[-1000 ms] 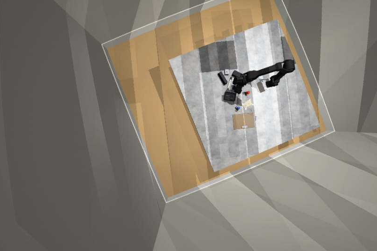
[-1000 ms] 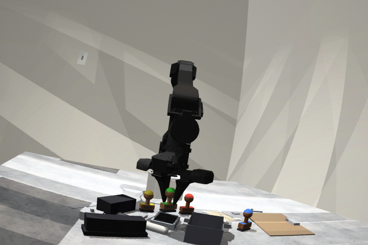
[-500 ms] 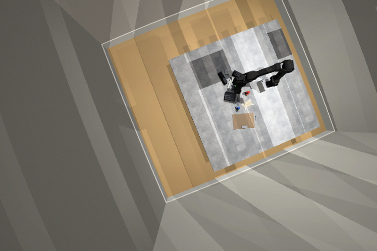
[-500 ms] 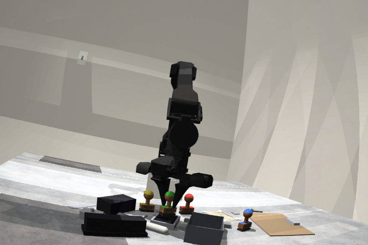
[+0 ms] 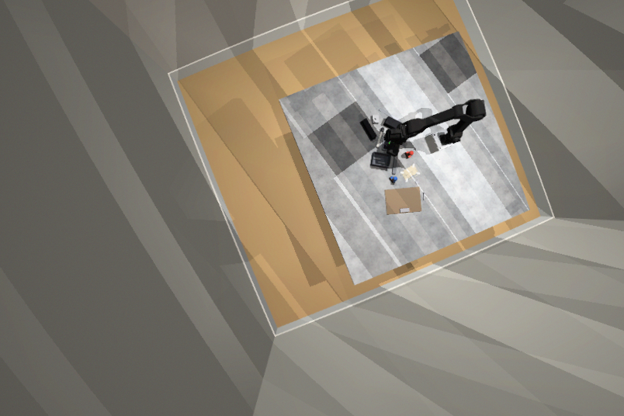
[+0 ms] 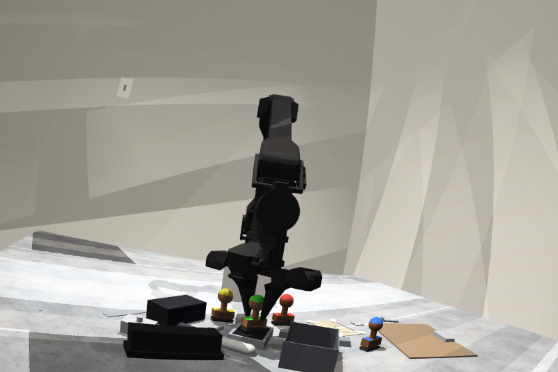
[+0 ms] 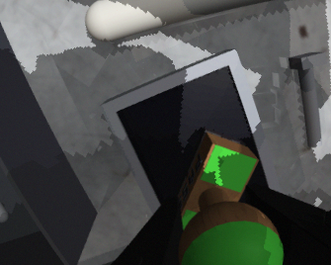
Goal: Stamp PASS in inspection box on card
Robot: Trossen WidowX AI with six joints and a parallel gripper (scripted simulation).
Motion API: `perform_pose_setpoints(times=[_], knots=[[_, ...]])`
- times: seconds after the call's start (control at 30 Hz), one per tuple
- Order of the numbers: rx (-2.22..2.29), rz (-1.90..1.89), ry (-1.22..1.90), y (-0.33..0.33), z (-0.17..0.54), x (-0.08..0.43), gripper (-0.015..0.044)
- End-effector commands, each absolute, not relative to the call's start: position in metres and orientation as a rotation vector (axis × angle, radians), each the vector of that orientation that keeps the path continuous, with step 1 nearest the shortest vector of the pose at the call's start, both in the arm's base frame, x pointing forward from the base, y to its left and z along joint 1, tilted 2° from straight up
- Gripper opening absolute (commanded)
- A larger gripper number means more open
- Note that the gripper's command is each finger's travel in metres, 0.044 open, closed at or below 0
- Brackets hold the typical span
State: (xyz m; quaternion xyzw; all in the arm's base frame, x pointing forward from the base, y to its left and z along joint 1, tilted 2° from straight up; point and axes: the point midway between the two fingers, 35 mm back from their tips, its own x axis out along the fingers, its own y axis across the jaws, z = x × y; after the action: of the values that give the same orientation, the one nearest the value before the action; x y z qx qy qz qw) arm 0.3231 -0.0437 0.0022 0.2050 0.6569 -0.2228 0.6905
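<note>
My gripper (image 6: 256,316) (image 7: 212,202) is shut on the upright green-topped PASS stamp (image 6: 254,323) (image 7: 231,170). The stamp's dark base is down at the black ink pad (image 6: 266,338) (image 7: 246,99), over the part nearer the fingers in the wrist view. Whether the base touches the ink cannot be told. The underside is hidden. The cream card (image 5: 410,172) (image 6: 334,327) lies on the bench, to the right of the pad in the exterior view. Its printing is too small to read. In the top view the arm hides the fingertips.
A yellow HOLD stamp (image 6: 223,314), a red stamp (image 5: 409,154) (image 6: 283,317) and a blue stamp (image 5: 393,179) (image 6: 370,341) stand around. A dark open box (image 5: 382,161) (image 6: 310,350) and white rod (image 6: 240,347) (image 7: 123,22) flank the pad. A clipboard (image 5: 403,198) lies beyond the card.
</note>
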Motion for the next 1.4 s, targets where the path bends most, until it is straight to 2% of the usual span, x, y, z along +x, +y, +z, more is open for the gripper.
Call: perform_pose_setpoints(times=[0.0,1.37], knots=[[0.453,-0.498,1.469,-0.0441,0.0013,0.3230,0.0000],[0.456,-0.501,1.469,-0.0444,-0.0039,0.3231,0.0000]])
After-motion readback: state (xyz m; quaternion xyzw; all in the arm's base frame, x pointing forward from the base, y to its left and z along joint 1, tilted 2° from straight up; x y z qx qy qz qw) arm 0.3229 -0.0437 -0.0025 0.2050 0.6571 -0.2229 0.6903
